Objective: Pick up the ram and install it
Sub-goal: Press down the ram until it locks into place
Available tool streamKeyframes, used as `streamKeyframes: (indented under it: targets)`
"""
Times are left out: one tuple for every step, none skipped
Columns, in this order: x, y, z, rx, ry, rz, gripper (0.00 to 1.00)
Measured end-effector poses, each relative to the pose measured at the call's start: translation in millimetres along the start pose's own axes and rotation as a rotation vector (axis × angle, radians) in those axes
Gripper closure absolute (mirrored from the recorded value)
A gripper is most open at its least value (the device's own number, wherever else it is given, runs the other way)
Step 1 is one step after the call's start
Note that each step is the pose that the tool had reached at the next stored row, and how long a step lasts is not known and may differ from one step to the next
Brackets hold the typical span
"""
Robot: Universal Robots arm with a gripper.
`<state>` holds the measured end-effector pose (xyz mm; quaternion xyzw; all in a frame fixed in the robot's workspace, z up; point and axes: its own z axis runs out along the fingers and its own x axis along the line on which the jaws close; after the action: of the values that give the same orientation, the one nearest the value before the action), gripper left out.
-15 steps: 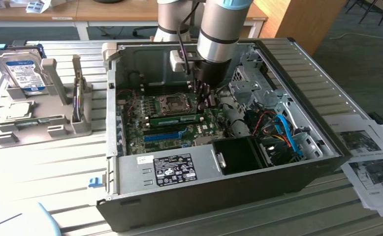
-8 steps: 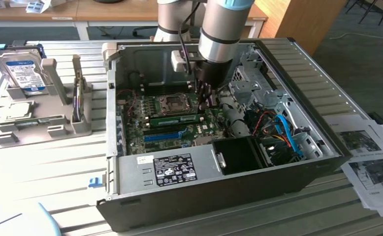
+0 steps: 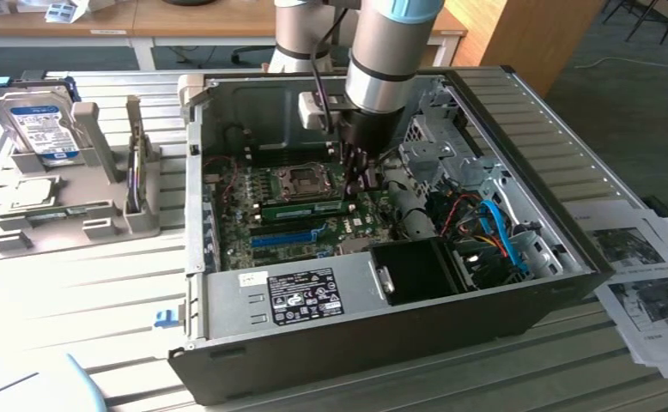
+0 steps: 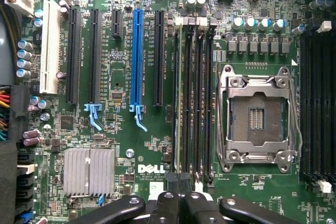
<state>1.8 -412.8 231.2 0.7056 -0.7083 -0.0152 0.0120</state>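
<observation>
Bright daylight, overexposed glare, soft blur

The arm (image 3: 374, 51) hides the hand inside the case (image 3: 357, 326); papers (image 3: 655, 283) at three o'clock run off-frame.

1. One open computer case (image 3: 346, 300) on the table.
2. One robot arm (image 3: 385, 51) reaching into it.
3. One green memory stick (image 3: 306, 208) on the board.
4. One bright blue slot (image 4: 137, 56).
5. One white slot (image 4: 50, 45).
6. One empty processor socket (image 4: 257, 115).
7. One silver heat sink (image 4: 88, 171).
8. One hard drive (image 3: 39, 129) in the grey holder (image 3: 70, 219).
9. Two printed sheets (image 3: 643, 275) beside the case.
</observation>
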Motion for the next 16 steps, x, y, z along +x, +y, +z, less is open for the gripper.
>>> streamKeyframes:
  targets:
    - [0.0, 0.0, 0.0, 0.0, 0.0, 0.0, 0.91]
    - [0.0, 0.0, 0.0, -0.0001, 0.0, 0.0, 0.91]
    - [0.0, 0.0, 0.0, 0.0, 0.0, 0.0, 0.91]
    - [0.0, 0.0, 0.1, 0.0, -0.0001, 0.0, 0.91]
    - [0.0, 0.0, 0.2, 0.0, -0.0001, 0.0, 0.91]
    - [-0.1, -0.1, 0.7, 0.0001, -0.0004, 0.0, 0.91]
    - [0.0, -0.1, 0.9, 0.0001, -0.0002, 0.0, 0.91]
    - [0.0, -0.1, 1.0, 0.0, 0.0, 0.0, 0.91]
    - [0.0, 0.0, 1.0, 0.0, 0.0, 0.0, 0.91]
    - [0.0, -0.1, 1.0, 0.0, 0.0001, 0.0, 0.91]
    - [0.0, -0.1, 1.0, 0.0, 0.0, 0.0, 0.91]
    - [-0.1, -0.1, 1.0, 0.0, -0.0001, 0.0, 0.91]
    - [-0.4, -0.2, 1.2, 0.0002, -0.0005, 0.0, 0.91]
    - [-1.0, -0.2, 1.2, 0.0001, -0.0005, 0.0, 0.91]
    - [-1.6, -0.2, 1.1, 0.0001, -0.0001, 0.0, 0.91]
    - [-2.2, -0.1, 1.2, 0.0, -0.0002, 0.0, 0.91]
